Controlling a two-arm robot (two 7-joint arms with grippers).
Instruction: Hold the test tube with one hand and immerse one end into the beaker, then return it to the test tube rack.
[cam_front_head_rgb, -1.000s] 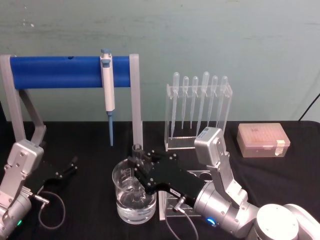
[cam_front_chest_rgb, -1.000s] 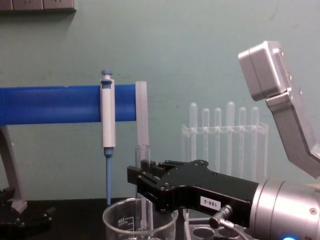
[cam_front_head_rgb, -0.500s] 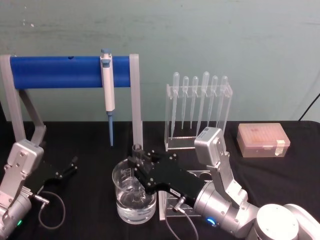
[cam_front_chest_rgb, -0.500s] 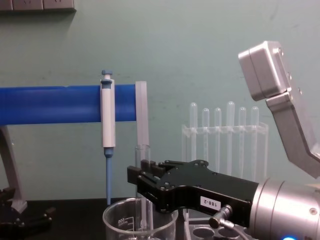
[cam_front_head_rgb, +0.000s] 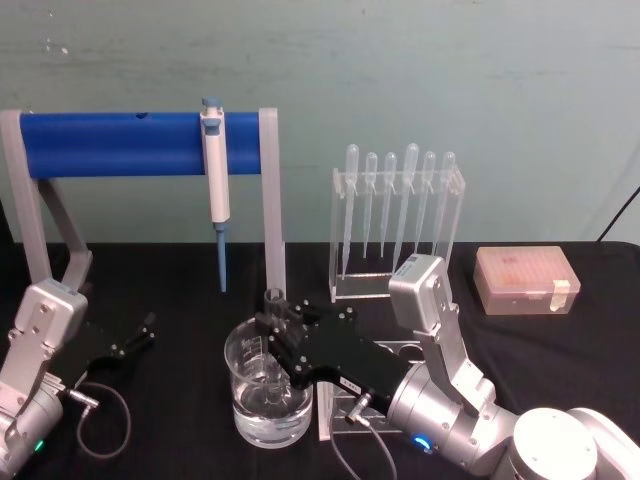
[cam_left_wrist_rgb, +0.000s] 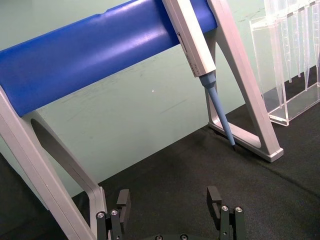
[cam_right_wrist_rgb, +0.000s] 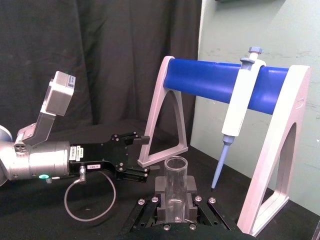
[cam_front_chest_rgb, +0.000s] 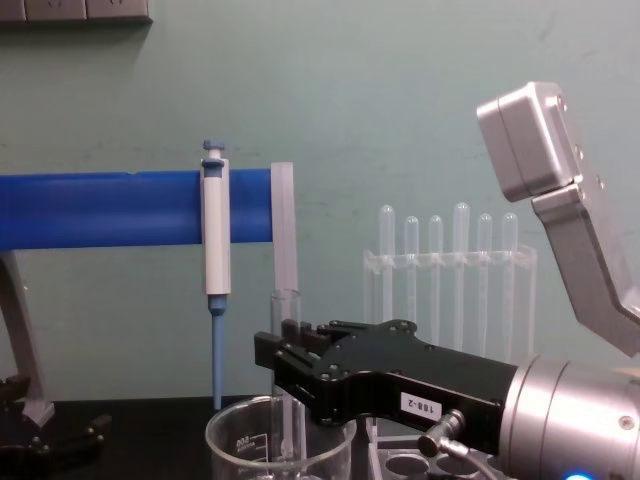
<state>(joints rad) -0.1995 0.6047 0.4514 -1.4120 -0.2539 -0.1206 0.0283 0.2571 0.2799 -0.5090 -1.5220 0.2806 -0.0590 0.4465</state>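
Note:
The test tube (cam_front_head_rgb: 273, 303) stands upright with my right gripper (cam_front_head_rgb: 279, 337) shut on it. Its lower end reaches down inside the beaker (cam_front_head_rgb: 246, 412), which holds clear liquid at the bottom. In the chest view the test tube (cam_front_chest_rgb: 286, 312) rises above the black fingers of the right gripper (cam_front_chest_rgb: 287, 372), over the beaker (cam_front_chest_rgb: 232, 432). The right wrist view has the test tube (cam_right_wrist_rgb: 176, 186) clamped between the pads. My left gripper (cam_front_head_rgb: 133, 337) rests open at the left of the table, its fingers (cam_left_wrist_rgb: 123, 200) spread with nothing between them.
A blue-barred stand (cam_front_head_rgb: 120, 131) carries a white and blue micropipette (cam_front_head_rgb: 215, 180) behind the beaker. An acrylic rack (cam_front_head_rgb: 398, 225) of thin pipettes stands at the back, and a pink tip box (cam_front_head_rgb: 525, 281) at the right. A holed rack (cam_front_chest_rgb: 400, 464) lies under my right arm.

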